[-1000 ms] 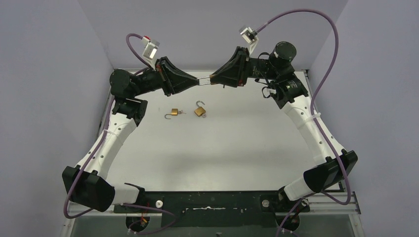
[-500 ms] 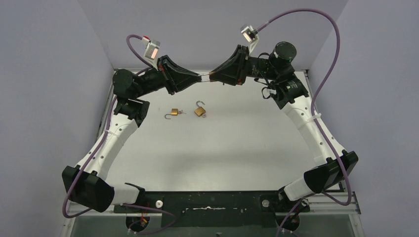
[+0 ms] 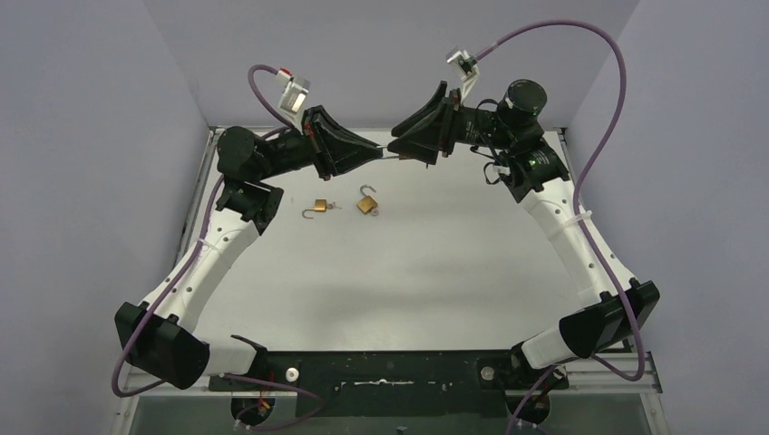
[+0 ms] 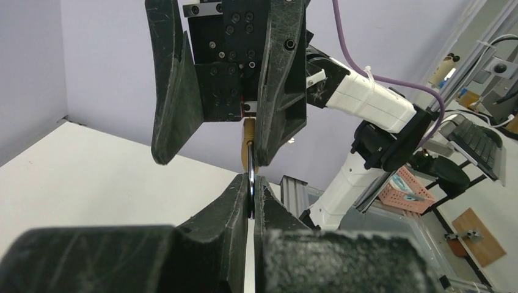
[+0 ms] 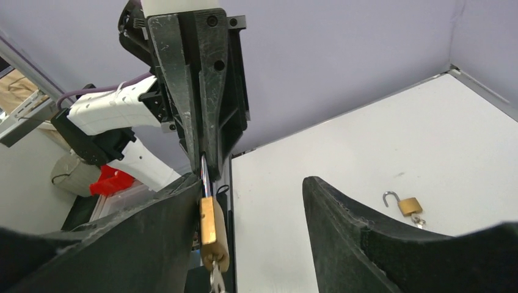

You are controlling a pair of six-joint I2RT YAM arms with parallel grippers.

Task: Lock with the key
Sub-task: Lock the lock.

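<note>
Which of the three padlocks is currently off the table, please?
The raised padlock, its shackle pinched in the left gripper; the left padlock and right padlock lie on the table.

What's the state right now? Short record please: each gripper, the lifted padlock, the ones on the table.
left gripper: shut on the shackle of the padlock, in the air
right gripper: open, holding nothing
padlock: brass body between the right gripper's open jaws, key hanging from it
left table padlock: shackle open
right table padlock: shackle open, apart from the other
</note>
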